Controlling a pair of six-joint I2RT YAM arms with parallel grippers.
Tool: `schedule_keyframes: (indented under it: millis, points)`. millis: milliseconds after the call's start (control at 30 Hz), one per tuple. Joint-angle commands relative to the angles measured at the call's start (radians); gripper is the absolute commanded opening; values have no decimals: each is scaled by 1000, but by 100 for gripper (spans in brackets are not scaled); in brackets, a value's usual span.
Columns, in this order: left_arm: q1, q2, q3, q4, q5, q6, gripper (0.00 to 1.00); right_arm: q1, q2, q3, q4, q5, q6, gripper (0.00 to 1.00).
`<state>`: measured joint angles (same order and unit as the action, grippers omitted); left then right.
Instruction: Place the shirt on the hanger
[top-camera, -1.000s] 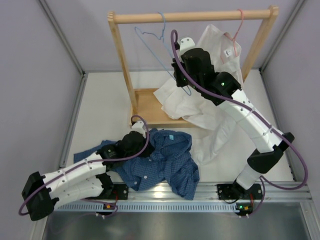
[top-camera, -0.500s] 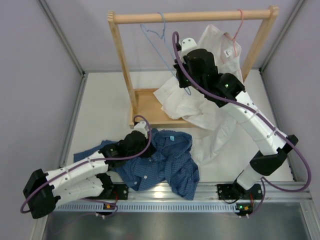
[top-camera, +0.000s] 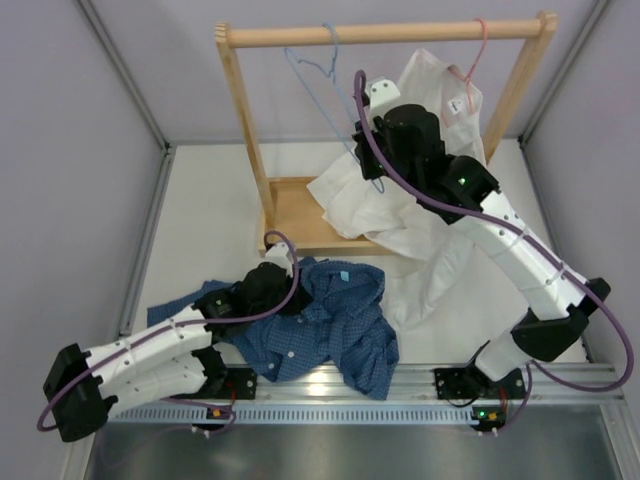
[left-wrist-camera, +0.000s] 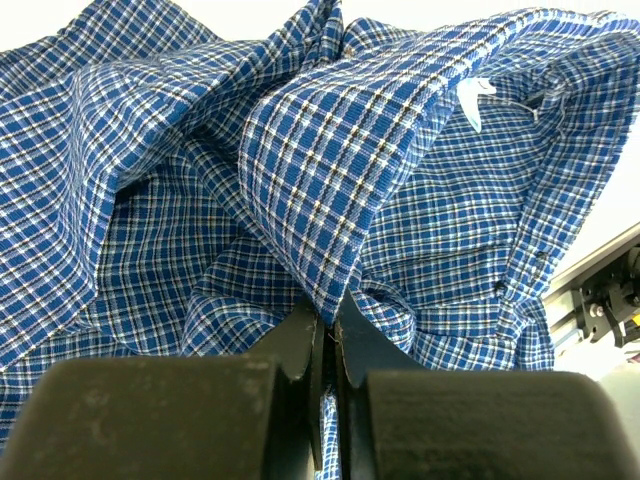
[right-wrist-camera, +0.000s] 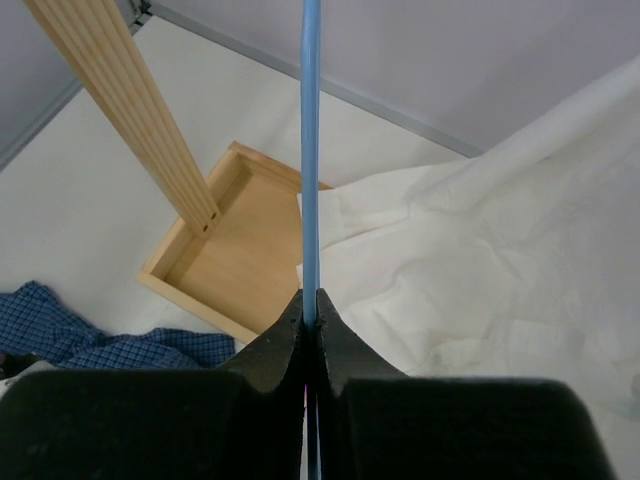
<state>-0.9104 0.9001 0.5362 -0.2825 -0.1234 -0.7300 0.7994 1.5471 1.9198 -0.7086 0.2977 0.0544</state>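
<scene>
Nearest the arm bases, the shirt (top-camera: 335, 320) lies crumpled on the table (top-camera: 205, 200) at the front edge, in the same heap as a second ago. The left gripper (left-wrist-camera: 325, 318) sits low at its left side with its jaws pressed shut on a raised fold of the checked cloth; that arm has barely shifted. Behind the shirt is the flat wooden base (right-wrist-camera: 235, 250) of the clothes rack (top-camera: 385, 34), with the lower folds of the white shirt (top-camera: 430, 235) spilling over its right part and onto the table. Above it, the right gripper (right-wrist-camera: 310, 308) is clamped on the thin blue wire of the hanger (right-wrist-camera: 311, 150), which runs straight up from between its closed fingers. Compared with a second ago, this arm has moved up and to the right, its elbow swinging out toward the right wall, and the hanger's triangle has swung slightly rightward with it, its hook still over the top rail. Farthest back, the pink hanger (top-camera: 478, 48) carries the white shirt at the rail's right end, unchanged.
</scene>
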Motion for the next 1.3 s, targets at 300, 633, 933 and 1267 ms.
schedule_keyframes:
  millis: [300,633,933,1267]
  points:
    - [2,-21,11,51,-5,8,0,-23,-123,28,141,-68,-14,0]
    - [2,-75,96,-24,-130,32,0,-26,-260,-108,55,-196,-21,0]
    - [5,-10,171,-34,-157,44,0,-43,-343,-128,78,-150,-42,0]
    - [102,63,234,-90,-184,21,0,-43,-801,-551,-141,-334,67,0]
